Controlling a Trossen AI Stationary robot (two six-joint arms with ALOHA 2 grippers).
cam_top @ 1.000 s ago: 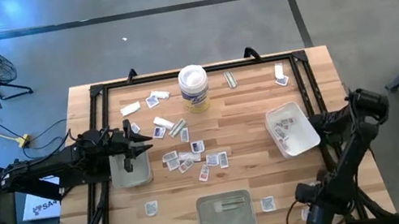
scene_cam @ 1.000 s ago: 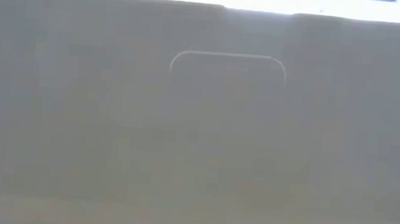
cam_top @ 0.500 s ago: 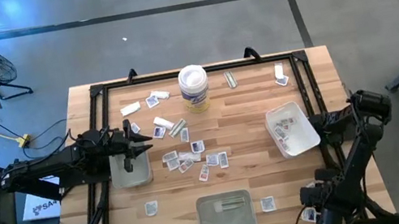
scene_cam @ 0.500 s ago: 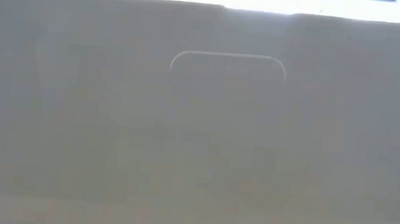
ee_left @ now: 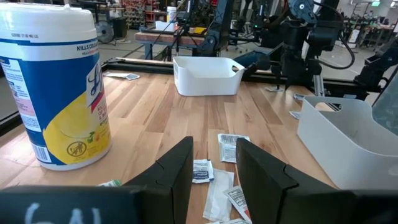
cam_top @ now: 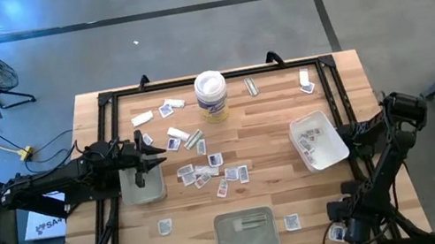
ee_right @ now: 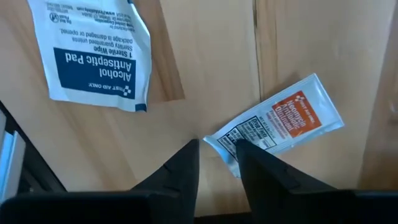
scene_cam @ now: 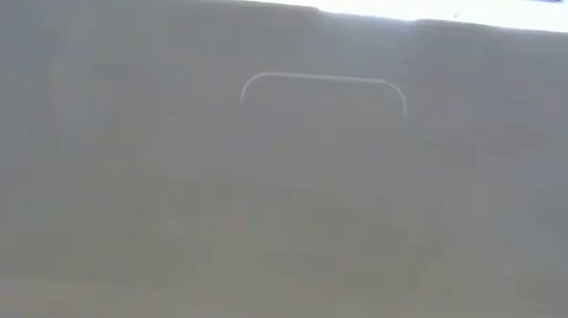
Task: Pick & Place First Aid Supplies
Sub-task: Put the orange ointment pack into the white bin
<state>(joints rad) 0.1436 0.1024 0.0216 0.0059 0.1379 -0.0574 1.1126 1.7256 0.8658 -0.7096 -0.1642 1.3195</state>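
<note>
The first aid supplies are small flat packets, most of them strewn over the table's middle. My right gripper points down at the near right corner, open. Its fingertips stand on either side of one end of an orange-printed packet that lies flat on the wood. A blue-printed alcohol pad lies flat beside it. My left gripper is open and holds nothing. It points level above the left tray. My right gripper comes from above, pointing down, with the packet's black-printed end between its fingertips. One fingertip overlaps that end in the wrist view. Whether either finger touches the packet, I cannot tell. The packet lies flat on the table.
A white tub stands at the far middle. One tray holding a few packets sits at the right, another at the near middle. A black frame runs around the table. The low view shows only a pale surface.
My right gripper has sunk toward the table at the near right corner, and its arm has swung slightly toward the right edge. The packets have stayed where they were.
</note>
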